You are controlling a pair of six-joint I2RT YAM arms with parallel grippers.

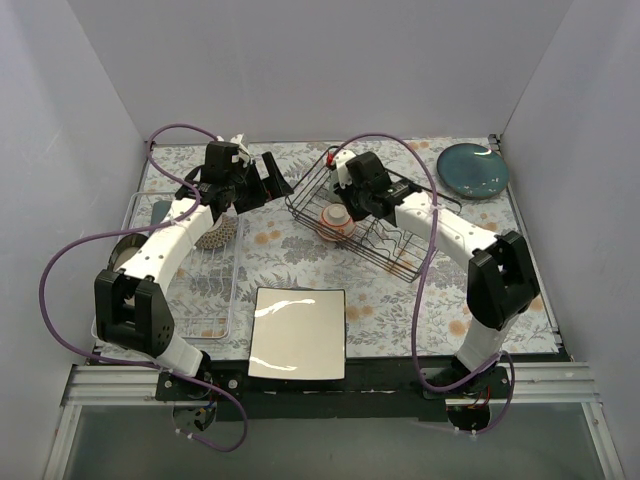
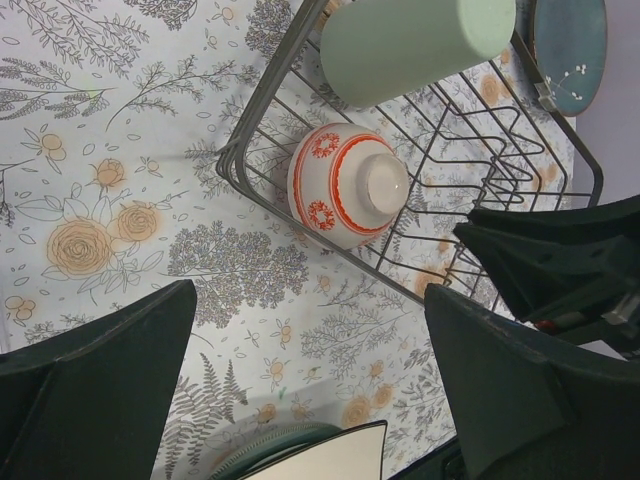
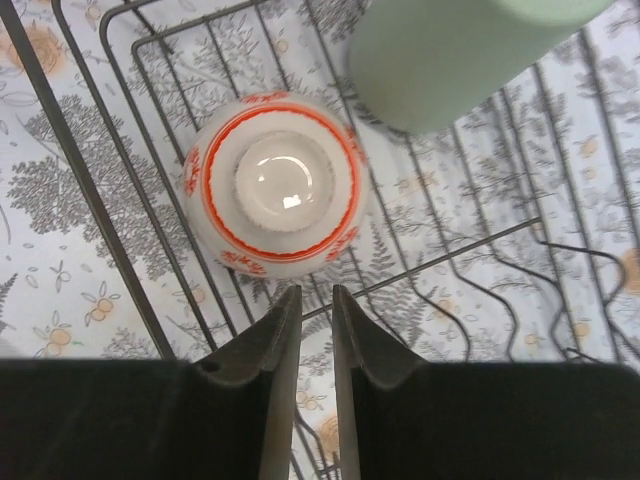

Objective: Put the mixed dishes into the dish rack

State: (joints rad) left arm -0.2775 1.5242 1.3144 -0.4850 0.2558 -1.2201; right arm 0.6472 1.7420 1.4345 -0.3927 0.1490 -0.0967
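The black wire dish rack [image 1: 404, 266] stands at the back middle. The red-orange patterned bowl [image 1: 336, 221] lies upside down in its near-left corner, also seen in the left wrist view [image 2: 347, 184] and the right wrist view [image 3: 274, 195]. The pale green cup [image 2: 412, 42] stands upside down in the rack beside the bowl [image 3: 448, 55]. My right gripper [image 3: 309, 300] hovers just above the bowl, its jaws nearly closed on nothing. My left gripper [image 2: 310, 400] is wide open and empty over the cloth left of the rack. The large white square plate [image 1: 298, 332] lies at the front centre.
A dark teal plate [image 1: 472, 170] lies at the back right. A pale wire tray [image 1: 226, 300] sits at the left, with a round patterned plate [image 1: 218, 236] under my left arm. A flowered cloth covers the table. White walls stand on three sides.
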